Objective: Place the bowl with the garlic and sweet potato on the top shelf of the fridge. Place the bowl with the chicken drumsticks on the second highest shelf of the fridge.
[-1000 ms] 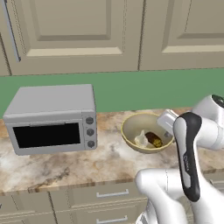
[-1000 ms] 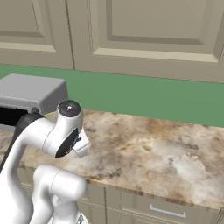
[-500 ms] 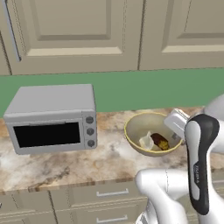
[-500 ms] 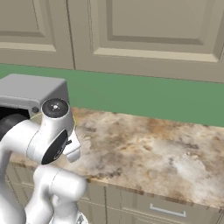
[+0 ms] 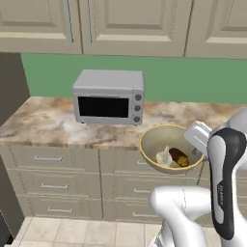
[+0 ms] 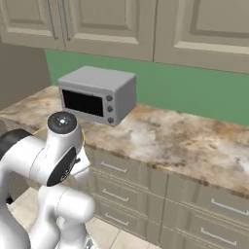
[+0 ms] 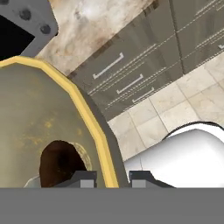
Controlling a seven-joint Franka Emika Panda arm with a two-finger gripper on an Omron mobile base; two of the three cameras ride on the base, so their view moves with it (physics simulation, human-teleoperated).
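Note:
My gripper [image 7: 112, 177] is shut on the right rim of the tan-yellow bowl [image 5: 168, 146], one finger inside and one outside the yellow edge [image 7: 85, 114]. The bowl hangs level in the air, in front of the counter's drawers and off the countertop. Inside it lie the white garlic [image 5: 164, 157] and, beside it, the dark brown-orange sweet potato [image 5: 179, 157]. In the hand view the sweet potato [image 7: 59, 162] sits just behind the inner finger. The bowl with the chicken drumsticks and the fridge with its shelves are out of view.
A grey toaster oven [image 5: 110, 97] [image 6: 95, 94] stands on the marbled counter [image 5: 44, 123] under beige wall cabinets. Rows of drawers [image 5: 53, 185] run below, over a tiled floor [image 7: 175, 109]. A dark tall panel [image 5: 9, 96] rises at the left edge.
Both base views have shifted: the base has backed away from the counter and swung round. The bowl has stayed in my gripper and has come off the countertop.

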